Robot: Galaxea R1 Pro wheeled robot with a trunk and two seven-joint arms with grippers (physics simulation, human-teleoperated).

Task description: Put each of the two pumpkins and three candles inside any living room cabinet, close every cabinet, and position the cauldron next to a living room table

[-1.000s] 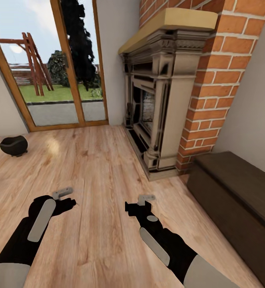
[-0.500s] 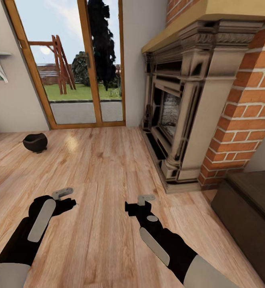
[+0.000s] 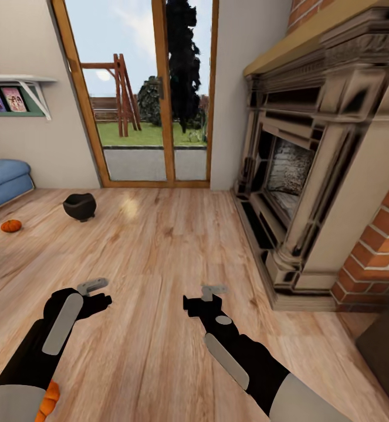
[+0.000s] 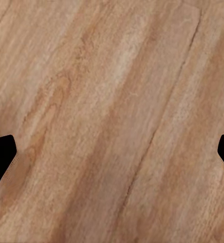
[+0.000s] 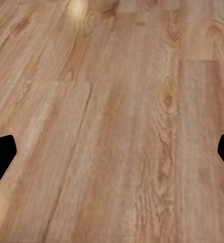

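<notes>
The black cauldron [image 3: 80, 206] sits on the wooden floor near the glass door. To its left, a small orange pumpkin [image 3: 10, 225] lies on the floor. Another orange pumpkin [image 3: 47, 400] peeks out beside my left forearm at the picture's bottom edge. A dark corner of the cabinet [image 3: 388, 351] shows at the lower right. My left gripper [image 3: 102, 295] [image 4: 112, 157] and right gripper [image 3: 195, 298] [image 5: 112, 157] hover over bare floor, both open with nothing between their fingers. The candles and the table are out of view.
A large stone fireplace [image 3: 311, 176] with brick surround [image 3: 376, 258] fills the right side. A blue sofa [image 3: 3, 179] stands at the left under a wall shelf [image 3: 18, 88]. The glass door [image 3: 153, 105] is straight ahead, with open floor before it.
The camera has turned left, so the whole picture has slid right. The sofa, shelf and pumpkins have come into view, and most of the cabinet has left it. Both arms hold the same pose.
</notes>
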